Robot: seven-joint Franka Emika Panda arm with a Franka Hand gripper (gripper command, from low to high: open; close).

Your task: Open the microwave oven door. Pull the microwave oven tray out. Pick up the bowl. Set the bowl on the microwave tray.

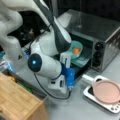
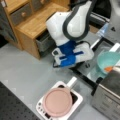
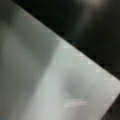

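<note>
The silver microwave oven [image 1: 100,27] fills a front view's upper right, with black knobs [image 1: 98,46] down its front. Its door [image 2: 83,78] hangs open and lowered. The teal bowl [image 1: 77,47], holding a small orange item [image 1: 76,50], is at the oven's mouth over the dark, pulled-out tray [image 1: 84,60]; I cannot tell whether it rests on the tray. My gripper [image 1: 65,59] is short of the bowl's near rim, largely hidden by the white and blue wrist [image 2: 71,58]. The wrist view shows only a pale blurred surface against darkness.
A white electric hob carrying a pink pan [image 1: 107,91] lies in front of the oven. A wooden drawer cabinet [image 2: 30,22] stands beside the arm's base. Grey table surface [image 2: 22,75] stretches between the cabinet and the white hob.
</note>
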